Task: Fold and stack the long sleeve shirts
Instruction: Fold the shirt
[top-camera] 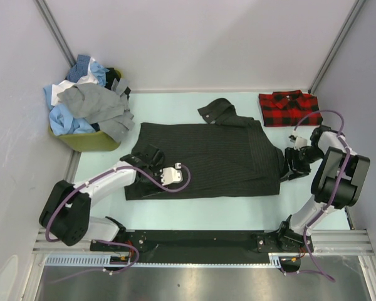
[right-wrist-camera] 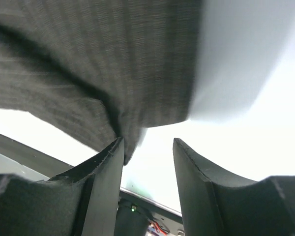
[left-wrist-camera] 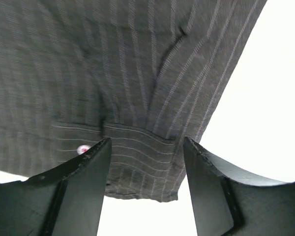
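Observation:
A dark charcoal pinstriped long sleeve shirt lies spread flat across the middle of the table, with one part sticking out at its far edge. My left gripper sits over the shirt's left part. In the left wrist view it is open, a buttoned cuff of the shirt lying beyond the fingers. My right gripper is at the shirt's right edge. It is open, with the cloth brushing its left fingertip. A folded red-and-black plaid shirt lies at the back right.
An olive-green basket at the back left is heaped with blue, white and grey shirts. Grey walls close in the table on three sides. A black rail carrying both arm bases runs along the near edge.

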Robot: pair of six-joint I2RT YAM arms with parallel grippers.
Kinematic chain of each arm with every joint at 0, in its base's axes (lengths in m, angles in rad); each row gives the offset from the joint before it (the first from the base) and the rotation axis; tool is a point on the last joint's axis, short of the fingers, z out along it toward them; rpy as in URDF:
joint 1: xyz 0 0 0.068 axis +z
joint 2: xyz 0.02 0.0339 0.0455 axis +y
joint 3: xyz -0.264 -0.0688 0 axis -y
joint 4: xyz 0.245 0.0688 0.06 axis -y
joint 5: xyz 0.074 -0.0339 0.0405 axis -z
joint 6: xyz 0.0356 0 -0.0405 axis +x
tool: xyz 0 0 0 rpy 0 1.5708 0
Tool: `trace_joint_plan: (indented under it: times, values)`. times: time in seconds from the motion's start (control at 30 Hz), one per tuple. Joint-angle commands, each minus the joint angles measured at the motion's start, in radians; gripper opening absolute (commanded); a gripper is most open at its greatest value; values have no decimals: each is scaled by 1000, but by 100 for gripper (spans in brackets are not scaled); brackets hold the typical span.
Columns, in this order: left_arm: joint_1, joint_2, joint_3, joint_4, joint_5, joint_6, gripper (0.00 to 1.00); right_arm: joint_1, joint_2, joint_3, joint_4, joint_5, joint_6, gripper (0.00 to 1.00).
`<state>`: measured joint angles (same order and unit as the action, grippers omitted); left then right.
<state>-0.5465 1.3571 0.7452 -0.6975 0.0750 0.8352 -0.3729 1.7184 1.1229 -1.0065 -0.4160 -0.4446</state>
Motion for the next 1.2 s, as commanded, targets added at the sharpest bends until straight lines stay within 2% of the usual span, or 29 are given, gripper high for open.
trace_joint_plan:
  times: [0.0, 0.17, 0.27, 0.43, 0.57, 0.73, 0.83, 0.87, 0.93, 0.97, 1.0, 1.03, 1.17]
  values:
    - [5, -44, 77, 0, 62, -41, 66, -47, 55, 35, 46, -23, 58, 50]
    - [7, -33, 100, 4, 66, -68, 66, -64, 156, 44, 135, -78, 115, 51]
    - [7, -39, 102, 4, 65, -71, 66, -84, 204, 74, 144, -174, 97, 54]
    - [7, -32, 109, 3, 59, -74, 66, -135, 257, 121, 100, -308, 12, 55]
    - [7, -16, 121, 3, 57, -73, 66, -156, 325, 155, 31, -387, -43, 49]
    - [8, 2, 134, 6, 62, -73, 65, -211, 339, 160, -17, -392, -108, 51]
    - [8, 22, 146, 4, 63, -79, 65, -213, 345, 158, -20, -398, -112, 42]
    - [8, 27, 148, 6, 62, -77, 65, -213, 346, 156, -27, -412, -117, 34]
    - [10, 36, 152, 12, 62, -77, 65, -209, 348, 153, -58, -411, -138, 25]
    - [13, 39, 152, 13, 63, -79, 65, -210, 346, 149, -66, -399, -146, 16]
    - [14, 42, 154, 12, 63, -81, 65, -212, 343, 132, -72, -391, -155, 11]
    - [16, 42, 152, 15, 66, -82, 65, -216, 333, 124, -72, -376, -172, 0]
    - [17, 42, 148, 13, 69, -91, 65, -239, 308, 121, -86, -327, -186, 0]
